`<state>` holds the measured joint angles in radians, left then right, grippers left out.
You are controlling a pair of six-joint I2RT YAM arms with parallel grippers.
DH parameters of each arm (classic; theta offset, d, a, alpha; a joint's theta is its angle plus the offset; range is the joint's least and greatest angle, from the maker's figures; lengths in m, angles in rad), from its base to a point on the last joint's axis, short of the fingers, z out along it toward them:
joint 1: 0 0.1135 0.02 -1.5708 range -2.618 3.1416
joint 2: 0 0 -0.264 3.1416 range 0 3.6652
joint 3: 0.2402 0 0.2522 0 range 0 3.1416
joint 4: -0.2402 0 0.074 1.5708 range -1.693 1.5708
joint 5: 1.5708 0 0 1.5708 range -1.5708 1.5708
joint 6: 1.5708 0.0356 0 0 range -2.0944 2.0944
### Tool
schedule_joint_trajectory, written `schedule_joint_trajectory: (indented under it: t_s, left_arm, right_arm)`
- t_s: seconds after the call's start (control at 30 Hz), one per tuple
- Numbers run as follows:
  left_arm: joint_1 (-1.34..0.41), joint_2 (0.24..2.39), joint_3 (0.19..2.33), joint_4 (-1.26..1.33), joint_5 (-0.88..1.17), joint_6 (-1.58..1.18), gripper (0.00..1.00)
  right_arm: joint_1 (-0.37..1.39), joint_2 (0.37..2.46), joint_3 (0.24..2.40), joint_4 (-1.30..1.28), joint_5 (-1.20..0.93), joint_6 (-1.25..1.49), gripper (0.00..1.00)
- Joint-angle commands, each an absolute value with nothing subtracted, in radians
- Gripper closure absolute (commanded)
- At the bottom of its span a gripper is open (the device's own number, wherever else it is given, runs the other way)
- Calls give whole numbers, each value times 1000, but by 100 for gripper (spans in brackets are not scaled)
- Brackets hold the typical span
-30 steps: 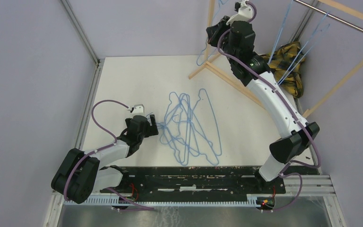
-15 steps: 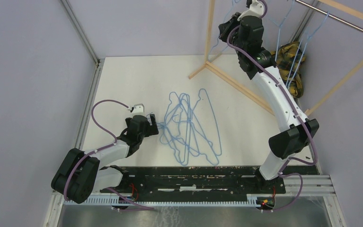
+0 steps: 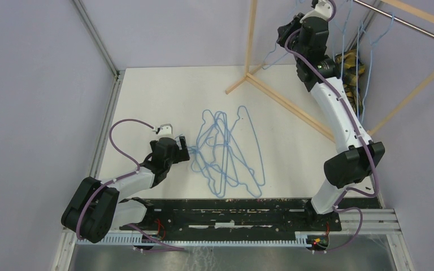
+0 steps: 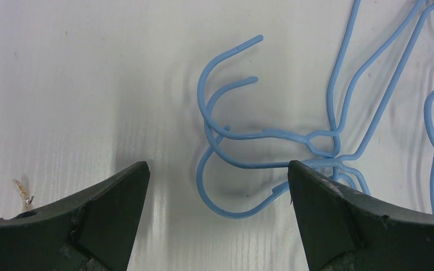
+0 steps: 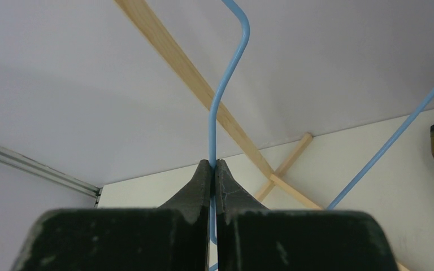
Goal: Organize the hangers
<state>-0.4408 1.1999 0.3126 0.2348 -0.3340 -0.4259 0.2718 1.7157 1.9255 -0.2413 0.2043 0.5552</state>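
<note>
While right hand (image 5: 213, 165) pinches hanger (image 5: 211, 135), rack (image 5: 186, 73) behind

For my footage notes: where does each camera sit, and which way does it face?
Top external: overhead, behind robot, looking down on white table and pile of thin light-blue wire hangers; left arm and right arm show.
Left wrist: on left arm, facing down at pile's hooks; open left jaws.
Right wrist: on right arm, facing pale wooden rack frame; right jaws shut on one hanger.
Shared: top and left wrist see the pile.
</note>
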Motion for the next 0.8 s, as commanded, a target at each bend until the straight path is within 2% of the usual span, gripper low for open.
schedule_joint_trajectory:
  t_s: [0.0,0.3,0.4,0.5,0.7,0.77]
  left_arm:
    - [-446,1202,336,279,-333,-412,1]
    - [-446,1206,337,278,-332,-411,1]
    - [-445,1206,337,279,-331,-411,1]
    - [-445,1206,337,279,-332,-411,1]
    - [-446,1208,337,279,-331,-411,1]
    - [-445,1207,337,279,-332,-411,1]
  right_arm:
    - [241,1672,1909,-184,205,563,99]
    - [210,1627,1820,-170,175,579,97]
    - [211,1595,1789,-168,163,583,74]
    - [210,1547,1757,-176,151,583,55]
    - [217,1414,1671,-189,145,558,39]
    - [225,1365,1634,-195,144,543,36]
